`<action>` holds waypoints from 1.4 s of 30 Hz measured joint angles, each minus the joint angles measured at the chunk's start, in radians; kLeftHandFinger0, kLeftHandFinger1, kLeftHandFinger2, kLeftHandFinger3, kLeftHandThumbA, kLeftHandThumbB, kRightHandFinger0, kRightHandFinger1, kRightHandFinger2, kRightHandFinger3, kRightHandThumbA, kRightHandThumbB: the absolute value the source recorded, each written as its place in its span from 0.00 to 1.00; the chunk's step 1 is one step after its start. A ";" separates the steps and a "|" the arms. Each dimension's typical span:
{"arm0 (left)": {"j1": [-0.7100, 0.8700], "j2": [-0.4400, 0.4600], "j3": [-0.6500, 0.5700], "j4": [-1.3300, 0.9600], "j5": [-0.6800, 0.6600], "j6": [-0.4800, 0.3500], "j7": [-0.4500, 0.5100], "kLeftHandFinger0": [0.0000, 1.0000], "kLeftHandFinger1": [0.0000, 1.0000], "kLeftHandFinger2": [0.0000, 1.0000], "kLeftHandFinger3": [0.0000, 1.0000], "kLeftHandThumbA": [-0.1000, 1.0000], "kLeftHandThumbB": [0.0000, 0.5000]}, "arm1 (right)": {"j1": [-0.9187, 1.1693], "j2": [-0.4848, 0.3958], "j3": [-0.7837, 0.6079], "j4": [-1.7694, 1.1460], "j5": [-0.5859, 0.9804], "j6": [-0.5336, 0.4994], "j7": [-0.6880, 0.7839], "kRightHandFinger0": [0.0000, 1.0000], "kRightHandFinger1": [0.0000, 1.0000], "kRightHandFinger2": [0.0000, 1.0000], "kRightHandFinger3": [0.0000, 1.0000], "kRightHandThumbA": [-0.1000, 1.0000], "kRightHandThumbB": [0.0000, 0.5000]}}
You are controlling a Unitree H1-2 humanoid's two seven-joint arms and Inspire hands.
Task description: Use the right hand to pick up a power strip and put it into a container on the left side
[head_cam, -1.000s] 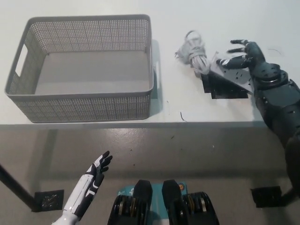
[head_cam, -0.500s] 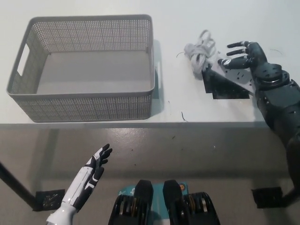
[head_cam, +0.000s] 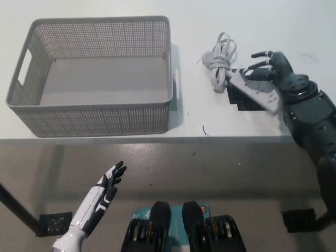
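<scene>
The grey power strip (head_cam: 256,93) is tilted, one long edge raised off a black mat (head_cam: 241,104) on the white table's right side. Its coiled grey cable (head_cam: 219,59) lies on the table at the strip's left end. My black right hand (head_cam: 274,69) curls its fingers over the strip's far edge and grips it. The grey mesh basket (head_cam: 100,119) stands on the left of the table, with nothing inside. My white left hand (head_cam: 104,195) rests open below the table edge at lower left.
The table's front edge (head_cam: 210,138) runs across the middle, with grey floor below it. A bare strip of table separates the basket from the cable. Small black pads lie on the floor at lower left (head_cam: 54,222) and lower right (head_cam: 299,219).
The right hand's fingers have closed onto the power strip and tipped it up off the black mat. The cable coil has shifted and spread a little. The left hand has barely moved.
</scene>
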 measured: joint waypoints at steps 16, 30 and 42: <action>-0.010 0.004 -0.003 0.008 0.000 0.001 0.000 1.00 1.00 1.00 1.00 1.00 0.62 | 0.013 -0.005 -0.340 0.012 0.211 0.055 0.052 0.00 0.00 0.61 1.00 0.00 0.23; -0.009 0.004 -0.005 0.012 0.005 0.006 0.000 1.00 1.00 1.00 1.00 1.00 0.57 | 0.019 -0.010 -0.748 0.013 0.452 0.096 0.060 0.00 0.00 0.57 1.00 0.00 0.20; 0.003 0.006 -0.007 0.022 0.016 -0.001 0.000 1.00 1.00 1.00 1.00 1.00 0.49 | 0.004 0.070 -0.926 0.010 0.629 0.143 0.149 0.00 0.03 0.60 0.89 0.00 0.29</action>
